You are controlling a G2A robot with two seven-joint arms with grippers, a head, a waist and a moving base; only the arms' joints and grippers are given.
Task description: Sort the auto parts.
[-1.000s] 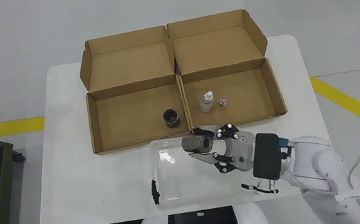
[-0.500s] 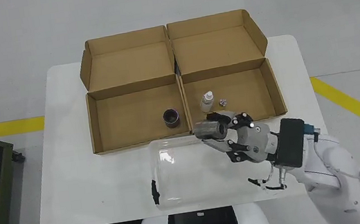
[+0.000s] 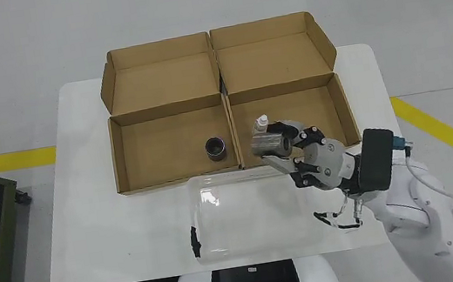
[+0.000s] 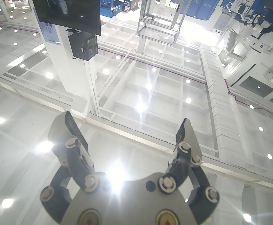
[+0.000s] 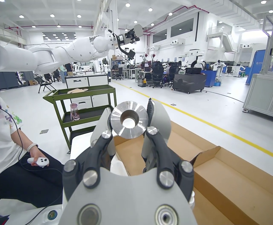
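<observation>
My right gripper [image 3: 275, 145] is shut on a silver metal cylinder with a centre hole [image 3: 267, 144], held in the air over the front wall of the right cardboard box [image 3: 342, 115]. The right wrist view shows the cylinder's end face [image 5: 129, 119] pinched between both fingers above that box [image 5: 213, 170]. A small white bottle-shaped part [image 3: 262, 122] stands in the right box, just beyond the gripper. A dark ring [image 3: 215, 147] lies in the left cardboard box [image 3: 136, 154]. My left gripper [image 4: 126, 119] is open, holds nothing and points up at the ceiling.
A clear plastic tray [image 3: 221, 221] sits on the white table [image 3: 95, 204] in front of the boxes, with a small black item [image 3: 194, 241] at its left edge. Both box lids stand open at the back.
My right gripper has carried the metal cylinder from above the clear tray to the right and away, up to the right box's front wall.
</observation>
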